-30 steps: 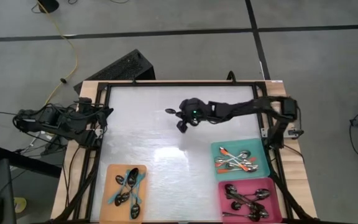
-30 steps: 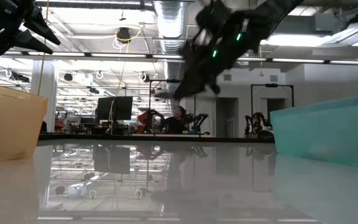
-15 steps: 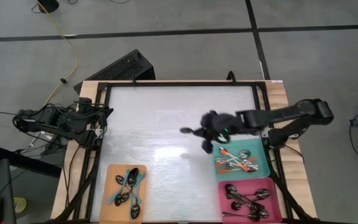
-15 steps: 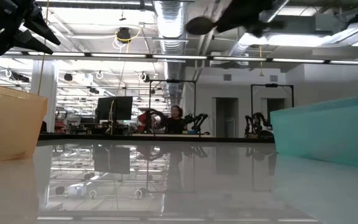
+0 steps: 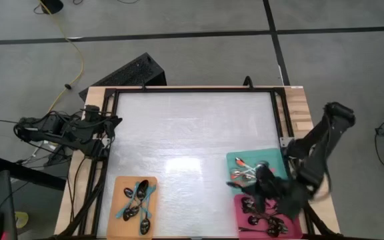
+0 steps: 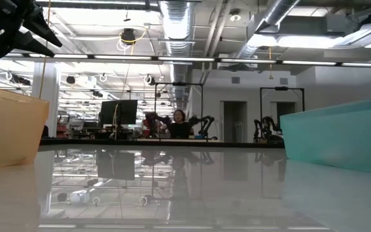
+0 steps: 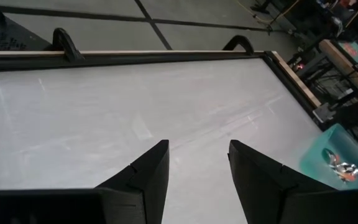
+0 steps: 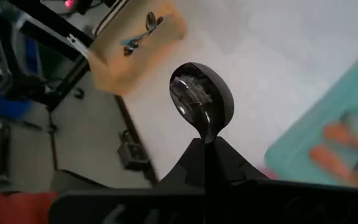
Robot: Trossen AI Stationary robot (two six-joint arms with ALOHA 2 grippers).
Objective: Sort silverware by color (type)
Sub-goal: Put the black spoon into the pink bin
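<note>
Over the pink tray at the worktop's near right, the right pincer is clamped on a black-handled spoon by its thin handle, likely light, rigid and slippery, bowl jutting free, while the left pincer waits open at far left.

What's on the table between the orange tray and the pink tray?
Nothing: in the high view, only bare white tabletop lies between the orange tray and the pink tray.

Dark-bowled spoon pinched by handle, raised, apparently over pink tray; others sorted in trays.
</note>
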